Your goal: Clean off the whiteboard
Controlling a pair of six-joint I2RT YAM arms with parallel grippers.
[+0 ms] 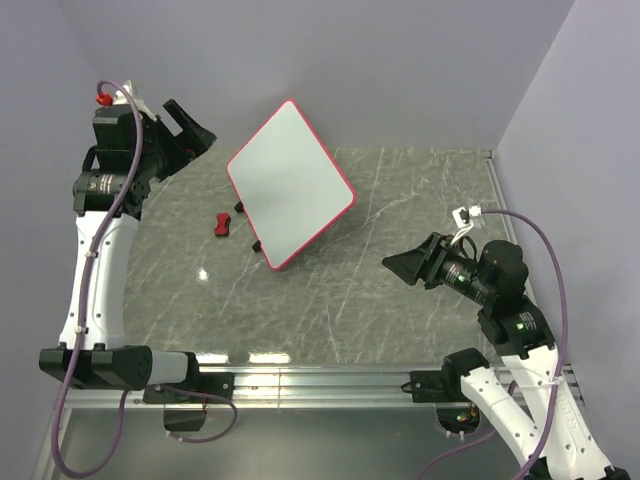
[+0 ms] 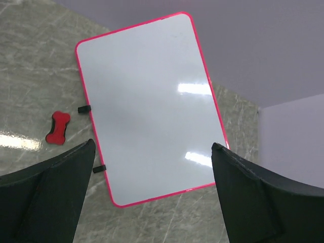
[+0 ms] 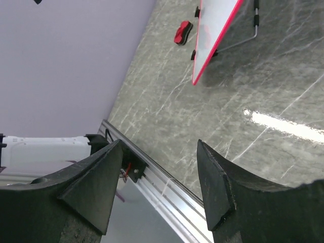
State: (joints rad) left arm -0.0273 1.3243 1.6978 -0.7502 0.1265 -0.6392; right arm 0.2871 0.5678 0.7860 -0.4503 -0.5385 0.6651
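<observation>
The white left arm [image 1: 95, 270] rises steeply at far left, the left black two-finger pincer [image 1: 190, 122] held high, fingers spread wide. The white right arm [image 1: 520, 340] bends low at near right, the right black two-finger pincer [image 1: 402, 266] parted, pointing left.

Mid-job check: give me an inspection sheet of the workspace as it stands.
Surface: grey marbled table, a few glare patches.
Job's things: whiteboard propped at a tilt, no marks seen on its face.
Also for the job: red bow-shaped eraser on the table beside the board's footed edge, not touching it.
Grippers: left gripper open, raised, facing the board; right gripper open above the table; both hold nothing.
Cables: purple cables loop along each arm, none on the board.
Surroundings: lilac walls; metal rail at the near edge.
</observation>
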